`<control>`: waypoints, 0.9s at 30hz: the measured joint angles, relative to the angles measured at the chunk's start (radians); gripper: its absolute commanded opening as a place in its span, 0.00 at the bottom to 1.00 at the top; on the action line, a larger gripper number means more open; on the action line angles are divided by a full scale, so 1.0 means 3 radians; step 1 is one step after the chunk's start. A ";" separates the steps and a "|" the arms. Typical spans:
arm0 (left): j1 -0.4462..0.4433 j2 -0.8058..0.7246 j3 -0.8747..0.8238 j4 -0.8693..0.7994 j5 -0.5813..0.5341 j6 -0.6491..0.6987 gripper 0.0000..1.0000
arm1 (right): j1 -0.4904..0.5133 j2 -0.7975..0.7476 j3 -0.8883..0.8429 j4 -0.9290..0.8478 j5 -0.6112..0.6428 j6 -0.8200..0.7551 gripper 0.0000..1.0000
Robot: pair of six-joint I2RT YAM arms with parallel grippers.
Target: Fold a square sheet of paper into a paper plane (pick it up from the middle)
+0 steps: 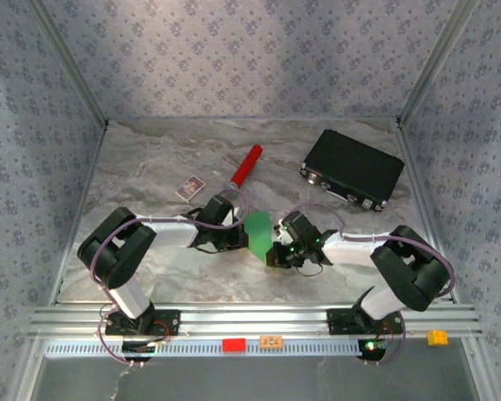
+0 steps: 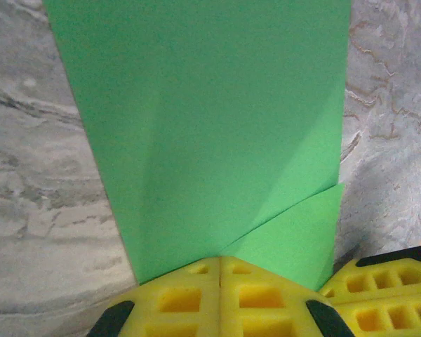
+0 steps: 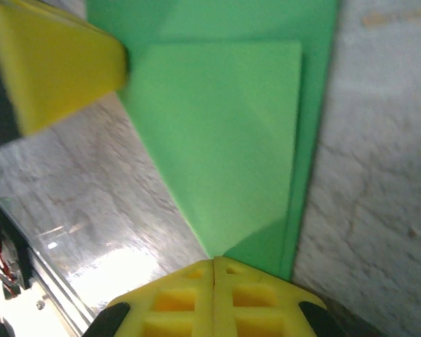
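– Two pinches on the square sheet of paper (image 1: 257, 232). Left gripper (image 1: 237, 237): jaws closed flat on the sheet's near end. In its wrist view the yellow fingers (image 2: 203, 275) meet with the green edge trapped at the seam.
– And the right?
– Right gripper (image 1: 279, 248): jaws likewise clamped on the near tip. Sheet sits mid-tabletop (image 1: 150, 167) between the two, already creased, one flap lying over another layer. Lifted or resting, cannot tell.
– So the step?
– Looks like setting a fold. My judgement: hold one pinch as anchor, move the other slowly, and line the flap's edge to the layer beneath before pressing. Thin paper, so pulling apart risks a tear and uneven pull skews the crease.
– Obstacles?
– Small printed card (image 1: 189, 188), red cylinder (image 1: 245, 165), black case (image 1: 352, 169), all well behind.
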 measured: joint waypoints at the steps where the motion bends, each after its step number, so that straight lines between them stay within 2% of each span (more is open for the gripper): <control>1: 0.0000 0.0000 0.0010 -0.0019 -0.0009 0.0008 0.02 | 0.0009 -0.0009 -0.0014 0.0029 0.0011 0.0027 0.01; 4: -0.0001 -0.0004 0.0047 -0.0094 -0.0025 0.0008 0.05 | 0.0042 -0.0027 -0.0076 0.0148 0.0052 0.0132 0.00; 11: -0.0061 -0.0191 0.0056 -0.0179 -0.0161 -0.0118 0.06 | 0.0121 -0.0042 -0.0135 0.0318 0.0159 0.0373 0.00; 20: -0.0387 -0.0146 -0.0125 0.0296 -0.0135 -0.0465 0.05 | 0.0131 -0.0042 -0.0201 0.0482 0.0202 0.0516 0.00; 27: -0.0362 0.0009 -0.0200 0.0551 -0.0125 -0.0562 0.04 | 0.0131 -0.0042 -0.0238 0.0552 0.0209 0.0529 0.00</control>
